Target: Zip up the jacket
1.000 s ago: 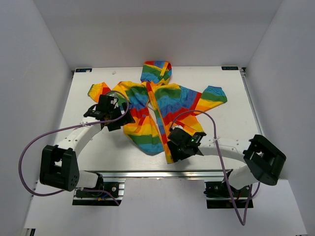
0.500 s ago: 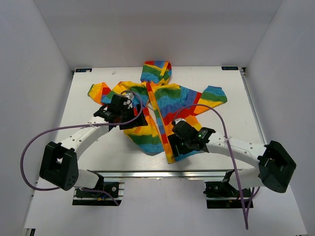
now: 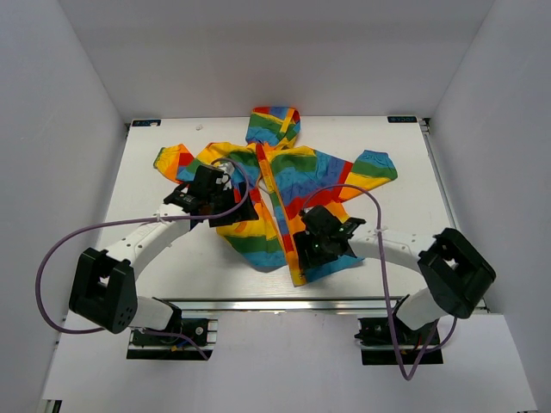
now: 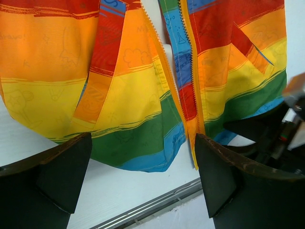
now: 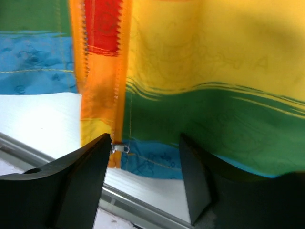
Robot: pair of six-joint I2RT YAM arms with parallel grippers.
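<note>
The rainbow-striped jacket (image 3: pixel 284 185) lies flat on the white table (image 3: pixel 413 181), hood at the far side, front open with the orange-yellow zipper band (image 3: pixel 277 211) running down the middle. My left gripper (image 3: pixel 225 209) is open above the jacket's left front panel (image 4: pixel 124 95); nothing is between its fingers. My right gripper (image 3: pixel 308 255) is open over the hem by the zipper's lower end. In the right wrist view the small metal zipper pull (image 5: pixel 120 148) sits at the bottom of the band (image 5: pixel 97 95), just beside my left fingertip (image 5: pixel 95 162), not gripped.
The table's near metal edge rail (image 5: pixel 143 210) runs just below the hem. White walls enclose the table on three sides. The right arm shows at the right of the left wrist view (image 4: pixel 281 129). A purple cable (image 3: pixel 362 194) loops over the jacket's right side.
My left gripper moved right onto the left front panel, then held still. My right gripper shifted slightly along the hem near the zipper's lower end; its arm swung back in.
</note>
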